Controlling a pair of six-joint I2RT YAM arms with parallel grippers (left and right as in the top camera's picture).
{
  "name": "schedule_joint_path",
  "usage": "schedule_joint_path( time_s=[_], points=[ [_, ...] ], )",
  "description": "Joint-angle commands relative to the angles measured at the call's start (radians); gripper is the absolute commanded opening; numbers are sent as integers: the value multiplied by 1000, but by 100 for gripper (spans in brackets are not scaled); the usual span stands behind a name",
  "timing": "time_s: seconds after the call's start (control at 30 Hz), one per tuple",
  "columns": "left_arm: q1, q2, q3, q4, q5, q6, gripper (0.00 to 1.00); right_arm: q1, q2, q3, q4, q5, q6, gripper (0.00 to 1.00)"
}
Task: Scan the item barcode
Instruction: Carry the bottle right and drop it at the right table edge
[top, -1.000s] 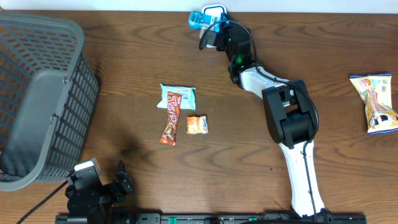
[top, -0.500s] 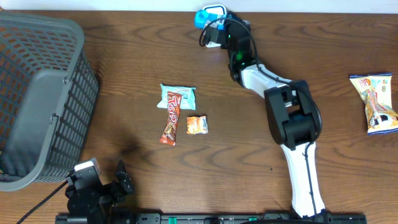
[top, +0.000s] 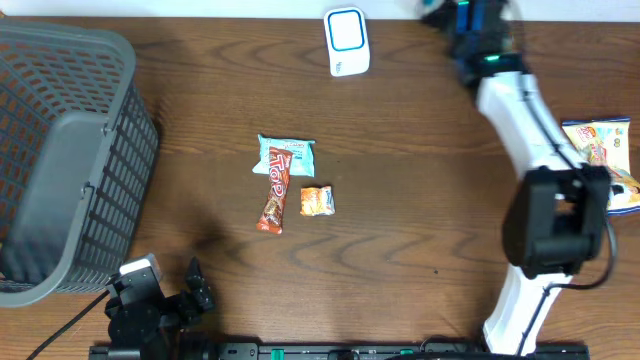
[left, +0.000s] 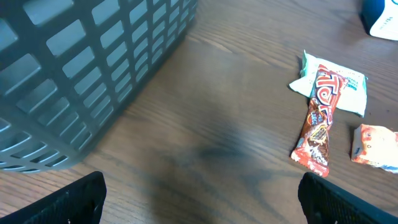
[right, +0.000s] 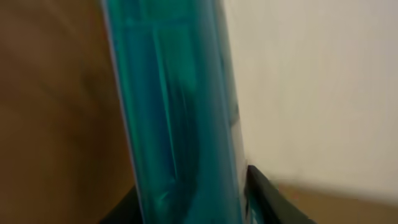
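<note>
Fingers (left: 65, 202) of the left gripper (left: 199, 196) stand spread as wide as they go, with nothing between them, well above the wooden table (left: 205, 124). Ahead of them and to their left stands the slatted wall of a grey basket (left: 93, 68). Ahead and to their right lie three snacks close together. A red-orange candy bar (left: 317, 121) has its far end resting over a pale blue packet (left: 351, 90). A small orange packet (left: 373, 146) sits just beside the bar's near end, on the side away from the basket.

Farther ahead, past the snacks, the scanner (top: 347, 40), white with a blue-ringed face, lies near the table's far edge.

The right gripper (top: 468, 18) is out at that far edge, well to the right of the scanner. Its jaws are drawn narrow on the teal packet (right: 174, 106), which stands upright between them and fills much of the wrist view. Two dark fingers show at its base. The packet is blurred, so no barcode can be made out. A pale wall (right: 323, 81) lies beyond it.

Nearer the robot than these fingers and to their right, a yellow chip bag (top: 598, 150) lies on the table, partly hidden by the right arm.
</note>
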Motion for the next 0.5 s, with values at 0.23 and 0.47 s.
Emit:
schedule_joint_path(
  time_s=[0.23,0.47],
  points=[
    [-3,-3,-3,-2,-9,-2,99,-269,45,-90,-123,-93,336,1],
    [-3,-3,-3,-2,-9,-2,99,-425,66,-196,-98,-105,347,1]
  ],
)
